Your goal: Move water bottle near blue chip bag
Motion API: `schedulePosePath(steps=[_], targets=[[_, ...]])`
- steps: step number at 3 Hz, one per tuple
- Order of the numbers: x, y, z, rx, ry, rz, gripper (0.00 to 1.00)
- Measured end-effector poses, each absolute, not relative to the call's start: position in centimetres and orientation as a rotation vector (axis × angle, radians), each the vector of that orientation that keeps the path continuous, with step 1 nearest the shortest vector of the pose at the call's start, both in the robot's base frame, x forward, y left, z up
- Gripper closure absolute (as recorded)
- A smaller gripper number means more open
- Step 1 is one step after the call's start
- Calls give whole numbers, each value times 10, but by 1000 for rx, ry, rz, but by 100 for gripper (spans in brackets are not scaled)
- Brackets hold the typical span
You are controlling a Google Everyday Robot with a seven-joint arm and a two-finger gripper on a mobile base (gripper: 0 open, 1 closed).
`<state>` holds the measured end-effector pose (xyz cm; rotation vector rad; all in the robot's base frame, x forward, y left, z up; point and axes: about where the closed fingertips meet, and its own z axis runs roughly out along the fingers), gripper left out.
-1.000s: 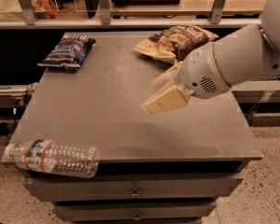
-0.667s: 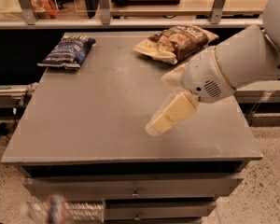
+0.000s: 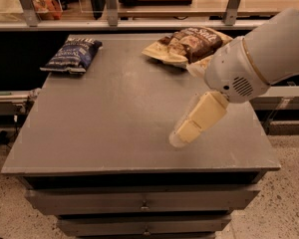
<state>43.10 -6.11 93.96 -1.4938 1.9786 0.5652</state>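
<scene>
The water bottle is not on the worktop [image 3: 109,128], and I cannot see it anywhere. The gripper [image 3: 182,136] hangs low over the front right part of the worktop, pale and blocky, and its fingers are apart. A water bottle is likely smooth, round and quick to roll, so grabbing it around the middle seems best. The blue chip bag [image 3: 72,55] lies at the back left, dark and crinkly. A brown chip bag [image 3: 189,44] lies at the back right. The worktop is grey, flat and hard.
</scene>
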Motion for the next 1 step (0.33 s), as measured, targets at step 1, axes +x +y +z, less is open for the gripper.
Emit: schedulePosePath(steps=[1], targets=[[431, -61, 940, -1494, 1979, 565, 0]])
